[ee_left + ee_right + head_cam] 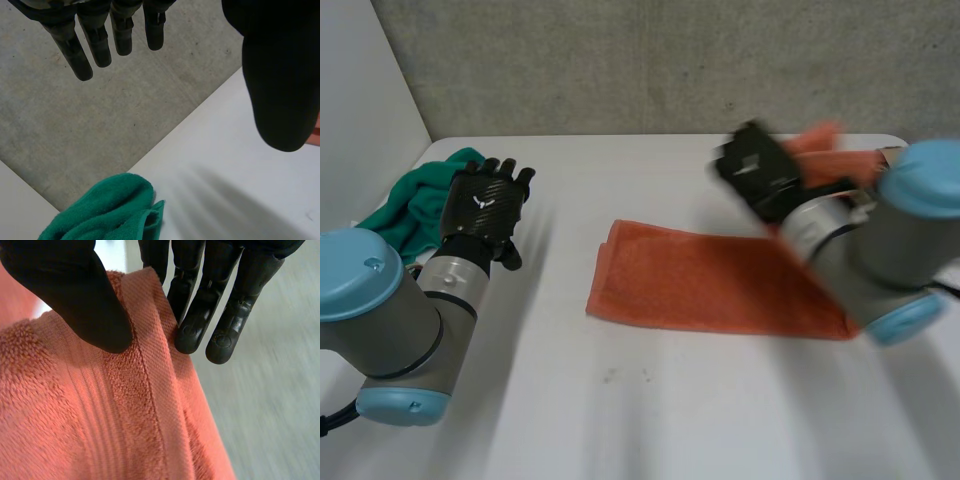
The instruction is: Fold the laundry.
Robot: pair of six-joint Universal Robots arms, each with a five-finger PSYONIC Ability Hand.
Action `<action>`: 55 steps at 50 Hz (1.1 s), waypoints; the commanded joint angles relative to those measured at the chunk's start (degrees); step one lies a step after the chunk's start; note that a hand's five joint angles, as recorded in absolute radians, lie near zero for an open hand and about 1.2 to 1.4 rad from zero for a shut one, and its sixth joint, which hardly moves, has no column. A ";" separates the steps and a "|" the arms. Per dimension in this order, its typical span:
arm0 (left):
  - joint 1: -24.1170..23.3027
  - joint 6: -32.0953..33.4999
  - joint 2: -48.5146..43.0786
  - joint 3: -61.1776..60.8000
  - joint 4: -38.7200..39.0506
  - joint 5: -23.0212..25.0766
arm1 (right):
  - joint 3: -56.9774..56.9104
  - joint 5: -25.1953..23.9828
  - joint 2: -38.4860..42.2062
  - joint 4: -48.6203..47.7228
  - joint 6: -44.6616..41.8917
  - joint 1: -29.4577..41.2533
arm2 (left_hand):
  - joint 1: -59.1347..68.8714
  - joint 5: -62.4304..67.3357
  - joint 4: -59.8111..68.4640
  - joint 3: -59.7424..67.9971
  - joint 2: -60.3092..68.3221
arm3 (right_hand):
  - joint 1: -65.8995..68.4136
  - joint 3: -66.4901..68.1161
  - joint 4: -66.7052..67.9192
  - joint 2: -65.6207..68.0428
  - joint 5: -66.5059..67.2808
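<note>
An orange towel [710,285] lies folded across the middle of the white table [650,410], and its far right part is lifted off the surface. My right hand [760,170] hangs above that far right end, shut on the towel's hemmed edge [140,365]. In the right wrist view the thumb [75,290] presses the hem against the fingers [200,315]. My left hand [485,205] hovers at the table's far left with straight fingers [95,40] and holds nothing. A crumpled green cloth [415,205] lies just beyond and beside it; the left wrist view shows this green cloth [110,210] below the fingertips.
A grey concrete wall [670,60] rises behind the table's far edge, and a white panel [360,100] stands at the left. Bare tabletop stretches in front of the orange towel and between the two cloths.
</note>
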 commanded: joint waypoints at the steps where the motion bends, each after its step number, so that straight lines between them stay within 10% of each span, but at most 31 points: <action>1: 0.09 0.03 -0.10 -0.60 0.00 0.11 | -6.59 -4.81 13.18 -1.48 0.07 13.28 | -1.15 -2.61 -1.69 -2.24 -1.78 | 23.35 12.07 11.67 12.34 13.78; 8: -0.44 0.03 -0.46 -0.69 0.00 0.20 | -7.39 -4.73 19.53 -1.22 -0.10 16.98 | -1.15 -2.61 -1.69 -2.24 -1.78 | 15.92 4.64 4.24 4.91 6.35; 10: -0.62 0.03 -0.37 -0.60 0.00 0.38 | -7.21 -3.86 18.75 -0.96 0.51 16.73 | -1.15 -2.61 -1.69 -2.24 -1.78 | -46.65 -57.93 -58.33 -57.66 -56.22; 28: -11.86 -3.66 -4.14 11.43 -0.18 0.29 | 7.98 6.87 -6.22 8.25 47.44 0.66 | -1.15 -2.61 -1.69 -2.24 -1.78 | -46.65 -57.93 -58.33 -57.66 -56.22; 42: -15.65 -4.10 -20.84 24.53 -7.72 -0.06 | 14.94 8.54 1.25 11.61 38.31 -7.88 | -0.93 -2.39 -1.48 -2.02 -1.56 | -43.73 -55.01 -55.41 -54.74 -53.30; 46: -15.73 -4.10 -20.76 23.48 -9.66 -0.24 | 14.06 12.84 3.54 11.44 33.48 -9.73 | -0.93 -2.39 -1.48 -2.02 -1.56 | -15.55 -26.83 -27.22 -26.56 -25.12; 48: -15.73 -4.19 -20.41 22.60 -10.02 -0.24 | 13.53 14.43 3.36 11.00 29.88 -11.83 | -0.93 -2.39 -1.48 -2.02 -1.56 | 20.92 9.64 9.25 9.92 11.35; 55: -14.42 -4.10 -16.72 18.04 -11.42 -0.24 | 11.87 15.22 0.56 8.72 12.94 -13.17 | -0.93 -2.39 -1.48 -2.02 -1.56 | 23.35 12.07 11.67 12.34 13.78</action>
